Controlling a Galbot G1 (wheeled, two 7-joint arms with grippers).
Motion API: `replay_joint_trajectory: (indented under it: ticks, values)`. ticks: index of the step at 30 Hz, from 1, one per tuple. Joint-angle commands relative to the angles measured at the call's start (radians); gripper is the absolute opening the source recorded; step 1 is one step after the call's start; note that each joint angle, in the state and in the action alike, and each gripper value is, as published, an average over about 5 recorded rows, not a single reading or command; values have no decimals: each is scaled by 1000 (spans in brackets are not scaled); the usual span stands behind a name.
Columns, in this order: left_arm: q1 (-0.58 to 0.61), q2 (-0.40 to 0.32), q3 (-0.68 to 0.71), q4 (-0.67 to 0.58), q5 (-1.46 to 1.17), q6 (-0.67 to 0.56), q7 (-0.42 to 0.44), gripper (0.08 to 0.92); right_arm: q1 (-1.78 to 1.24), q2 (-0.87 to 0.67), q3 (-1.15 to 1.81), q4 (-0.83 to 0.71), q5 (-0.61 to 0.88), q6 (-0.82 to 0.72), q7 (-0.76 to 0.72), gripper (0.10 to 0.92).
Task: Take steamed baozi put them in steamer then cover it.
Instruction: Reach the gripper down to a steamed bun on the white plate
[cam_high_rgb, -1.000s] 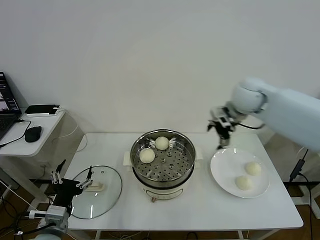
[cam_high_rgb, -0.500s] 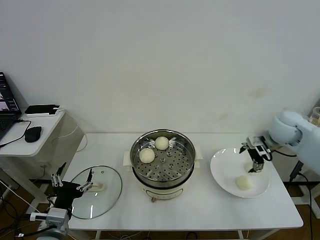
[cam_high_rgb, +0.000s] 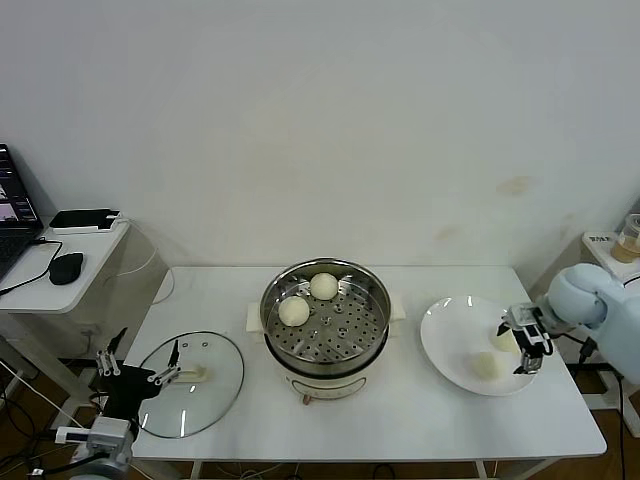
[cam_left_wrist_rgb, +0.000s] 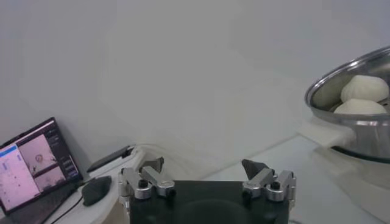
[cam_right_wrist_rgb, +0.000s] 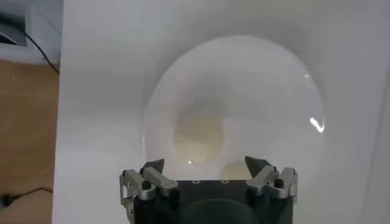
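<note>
The steamer (cam_high_rgb: 342, 328) stands mid-table, uncovered, with two baozi on its tray, one (cam_high_rgb: 293, 311) nearer me and one (cam_high_rgb: 323, 286) at the back. Another two baozi (cam_high_rgb: 486, 366) (cam_high_rgb: 503, 340) lie on the white plate (cam_high_rgb: 450, 330) to the right. My right gripper (cam_high_rgb: 526, 350) hovers open at the plate's right side, next to those buns; in its wrist view (cam_right_wrist_rgb: 207, 164) one baozi (cam_right_wrist_rgb: 198, 137) lies ahead of the jaws. The cover (cam_high_rgb: 205, 395) lies flat on the table at the left. My left gripper (cam_high_rgb: 138, 376) waits open at the cover's left edge, empty (cam_left_wrist_rgb: 202, 165).
A side desk at the far left carries a laptop (cam_left_wrist_rgb: 33, 164), a mouse (cam_high_rgb: 66, 266) and a flat black device (cam_high_rgb: 85, 218). A cup (cam_high_rgb: 629, 238) stands on a stand past the table's right end. The wall is close behind the table.
My right arm swung from behind the plate out to the right and down, stopping at the plate's right side beside the two buns. The left arm barely shifted.
</note>
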Motion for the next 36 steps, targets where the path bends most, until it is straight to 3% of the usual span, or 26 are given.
replay_joint_trajectory:
  ticks: [1,21,31,36]
  values:
    - [0,1,-8,4,-2,0,1,823,-95,97,73,-114,-49,16,22,823]
    - [-4,-1,-14,10,-2,1,-1,823,-73,182,50,-189,-66,-12,36,816]
    - [-1,-2,-17,7,-3,0,-2,823,-54,163,40,-176,-52,-27,10,616]
    - [-2,2,-19,4,-5,1,-1,823,21,123,-1,-131,-12,-43,-14,588]
